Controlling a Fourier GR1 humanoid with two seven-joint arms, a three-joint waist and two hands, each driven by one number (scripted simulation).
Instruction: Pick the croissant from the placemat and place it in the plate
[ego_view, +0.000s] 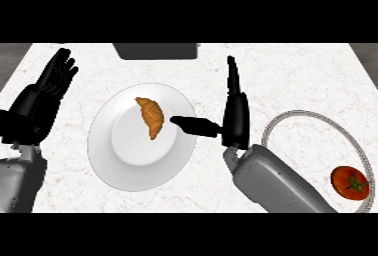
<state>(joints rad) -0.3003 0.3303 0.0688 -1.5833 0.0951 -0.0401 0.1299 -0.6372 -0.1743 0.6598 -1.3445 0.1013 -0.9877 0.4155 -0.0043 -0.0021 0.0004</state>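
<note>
From your grey right forearm (277, 180) at the near right, the right hand (236, 115) stands open and holds nothing, its thumb just short of the croissant (151, 117) lying in the white plate (122, 160), so lift away rightwards without nudging it.

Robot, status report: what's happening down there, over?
Left robot hand open, resting at left. Right robot hand open beside plate. Croissant on plate. Tomato apart, on placemat.

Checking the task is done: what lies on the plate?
A croissant lies on the plate, nothing else. The thumb of the right hand covers a bit of the plate's right rim.
</note>
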